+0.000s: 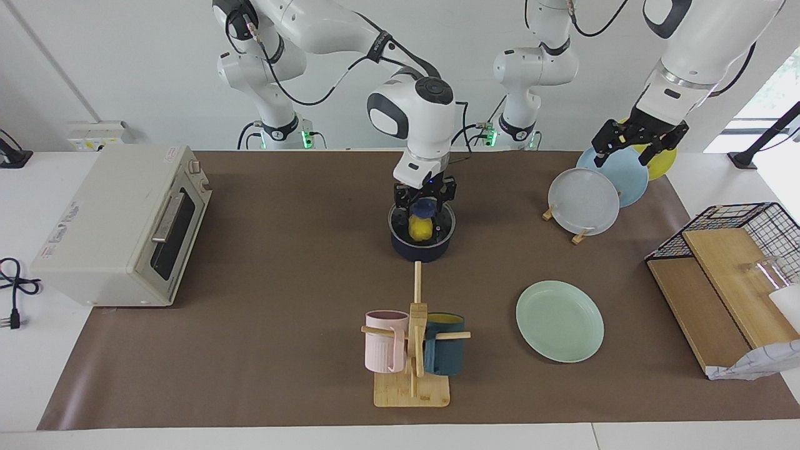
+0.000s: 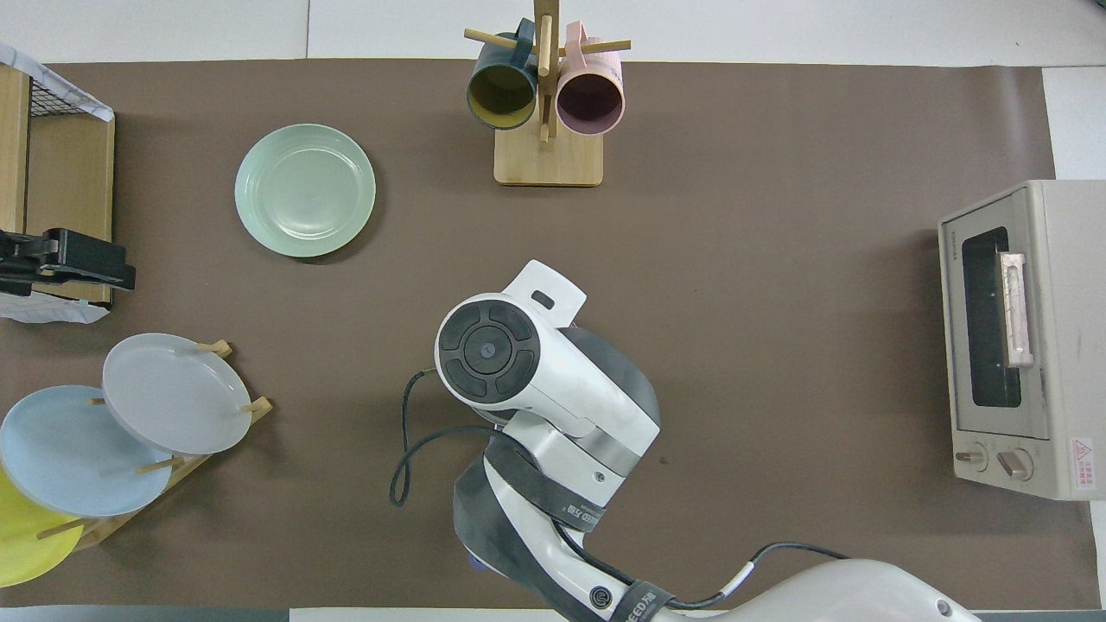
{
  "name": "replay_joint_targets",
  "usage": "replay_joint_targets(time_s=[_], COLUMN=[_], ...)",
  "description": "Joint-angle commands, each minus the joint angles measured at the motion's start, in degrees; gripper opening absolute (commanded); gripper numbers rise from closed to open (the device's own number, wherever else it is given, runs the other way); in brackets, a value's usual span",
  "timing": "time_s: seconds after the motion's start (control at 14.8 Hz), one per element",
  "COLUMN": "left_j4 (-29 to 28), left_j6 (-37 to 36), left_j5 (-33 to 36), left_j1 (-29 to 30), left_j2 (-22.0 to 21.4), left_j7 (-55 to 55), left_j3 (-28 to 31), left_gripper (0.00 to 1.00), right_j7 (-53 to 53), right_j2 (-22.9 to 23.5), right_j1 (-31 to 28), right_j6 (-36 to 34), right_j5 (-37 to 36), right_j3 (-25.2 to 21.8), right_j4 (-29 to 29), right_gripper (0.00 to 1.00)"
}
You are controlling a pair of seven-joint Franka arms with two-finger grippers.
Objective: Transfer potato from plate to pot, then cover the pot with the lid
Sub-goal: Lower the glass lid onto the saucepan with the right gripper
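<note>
The navy pot [image 1: 422, 249] stands mid-table with the yellow potato [image 1: 420, 230] inside it. The glass lid [image 1: 444, 228] lies on the pot's rim, and the potato shows through it. My right gripper [image 1: 425, 203] is straight above the pot, down at the lid's blue knob [image 1: 426, 207]. The mint-green plate [image 1: 559, 320] [image 2: 304, 190] lies bare, farther from the robots, toward the left arm's end. My left gripper [image 1: 640, 149] [image 2: 78, 259] is open and empty, raised beside the plate rack. In the overhead view the right arm [image 2: 536, 380] hides the pot.
A mug tree [image 1: 412, 350] with a pink and a navy mug stands farther out than the pot. A toaster oven [image 1: 119, 225] sits at the right arm's end. A rack of upright plates [image 1: 584, 200] and a wire basket with boards [image 1: 725, 269] are at the left arm's end.
</note>
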Motion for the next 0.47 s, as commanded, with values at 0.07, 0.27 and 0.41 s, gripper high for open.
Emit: replay_joint_targets(time_s=[0.07, 0.27, 0.41], left_j4=[-0.36, -0.27, -0.36], left_j6=[0.57, 0.66, 0.75], left_j5=[-0.73, -0.73, -0.73], left_j1=[1.20, 2.96, 2.96], left_j2=[-0.15, -0.15, -0.23], left_j7=[-0.40, -0.31, -0.31], left_j3=[-0.83, -2.23, -2.23], left_gripper=[1.00, 1.00, 1.00], right_j7=[0.93, -5.10, -13.52], right_j2=[-1.44, -3.71, -7.31], right_j1=[-0.94, -1.47, -1.81], right_j6=[-2.92, -11.53, -14.88], right_j5=[-0.80, -0.02, 4.35], right_j3=[0.47, -2.41, -8.81], right_j4=[3.62, 8.91, 9.36], right_gripper=[1.00, 1.00, 1.00])
